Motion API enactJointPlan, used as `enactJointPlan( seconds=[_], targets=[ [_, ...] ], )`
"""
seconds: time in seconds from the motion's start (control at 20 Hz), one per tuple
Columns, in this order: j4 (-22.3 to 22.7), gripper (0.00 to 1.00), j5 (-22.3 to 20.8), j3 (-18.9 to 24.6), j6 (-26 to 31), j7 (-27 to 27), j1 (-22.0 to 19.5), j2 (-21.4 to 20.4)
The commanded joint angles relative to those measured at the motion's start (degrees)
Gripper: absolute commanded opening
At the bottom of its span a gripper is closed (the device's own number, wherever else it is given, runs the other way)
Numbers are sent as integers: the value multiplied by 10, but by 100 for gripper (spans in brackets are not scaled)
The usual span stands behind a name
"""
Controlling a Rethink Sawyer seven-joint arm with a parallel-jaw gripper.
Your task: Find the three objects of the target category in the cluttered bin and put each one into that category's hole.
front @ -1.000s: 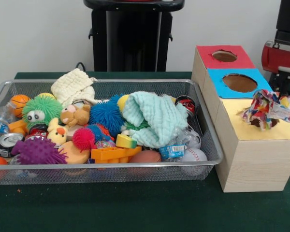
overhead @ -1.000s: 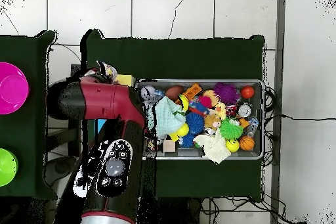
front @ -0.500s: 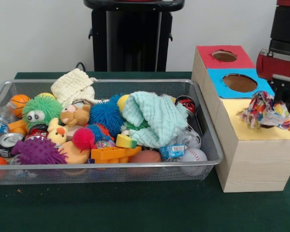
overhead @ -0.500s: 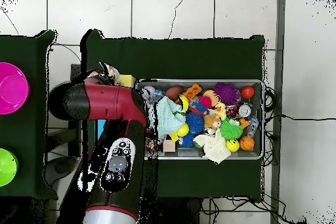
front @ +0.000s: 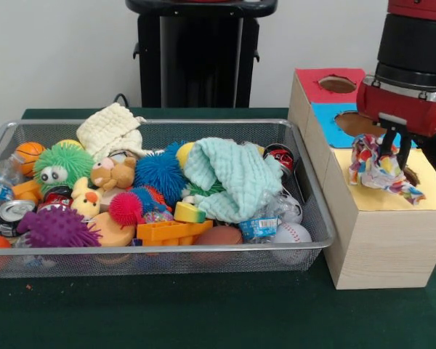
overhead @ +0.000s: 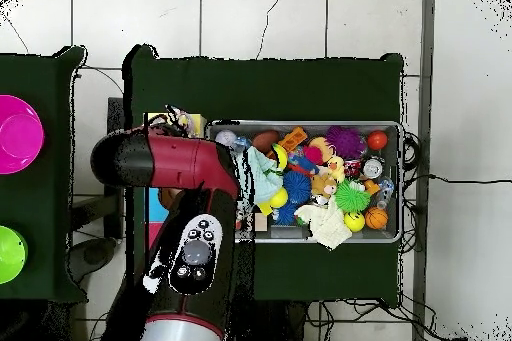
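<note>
Dotted cloth has shifted left on the yellow top, hand now above.

Red/black arm comes up from bottom, covering the boxes left of wire bin. Bin full of clutter: mint cloth at left end, cream cloth on near rim, purple spiky ball at far side.

Dark green tabletop here. Sitting right on it are the wire mesh bin on the left in the front view and a pale wooden box just beside it on the right, nearly touching.
</note>
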Motion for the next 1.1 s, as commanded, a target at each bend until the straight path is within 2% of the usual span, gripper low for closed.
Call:
enactJointPlan(
  seconds=[0.05, 0.2, 0.35, 0.8, 1.1],
  targets=[
    [74, 0, -16, 50, 37, 32, -17, 19],
    [83, 0, -10, 79, 0, 23, -34, 30],
    [68, 0, -7, 99, -14, 19, -47, 54],
    [30, 0, 8, 84, 52, 64, -22, 61],
    [29, 0, 10, 77, 105, 73, -16, 61]
  ],
)
